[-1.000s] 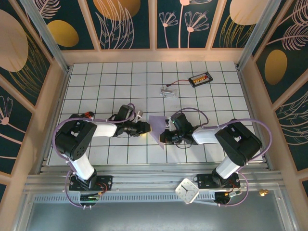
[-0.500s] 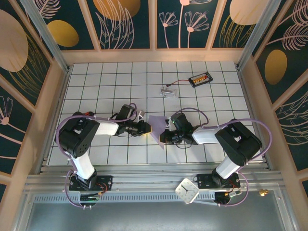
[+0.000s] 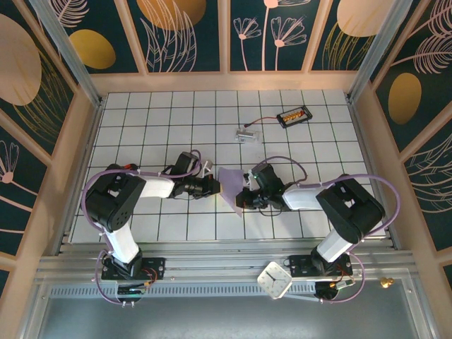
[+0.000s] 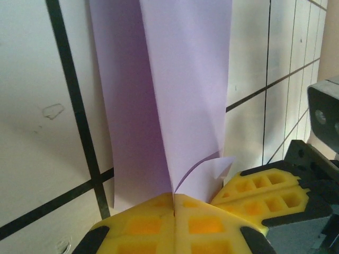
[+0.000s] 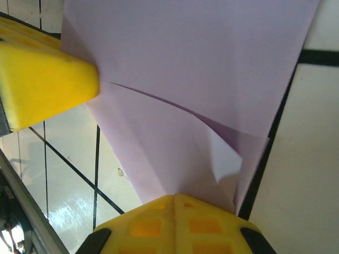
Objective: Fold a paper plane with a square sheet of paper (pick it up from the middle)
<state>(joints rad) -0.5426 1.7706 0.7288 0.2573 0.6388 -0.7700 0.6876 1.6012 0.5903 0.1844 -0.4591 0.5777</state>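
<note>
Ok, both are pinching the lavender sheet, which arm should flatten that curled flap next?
Right, probably: the curled flap sits beside the right fingers, though the left fingers pinch the lavender sheet close to it too.

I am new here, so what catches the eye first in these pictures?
The folded lavender paper at the middle of the table is pinched from both sides: left gripper and right gripper are both shut on it. A white clock face lies on the near rail.

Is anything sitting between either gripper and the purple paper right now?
Nothing visible stands in the way. The left gripper and the right gripper are each shut directly on the folded paper, one at each side.
</note>
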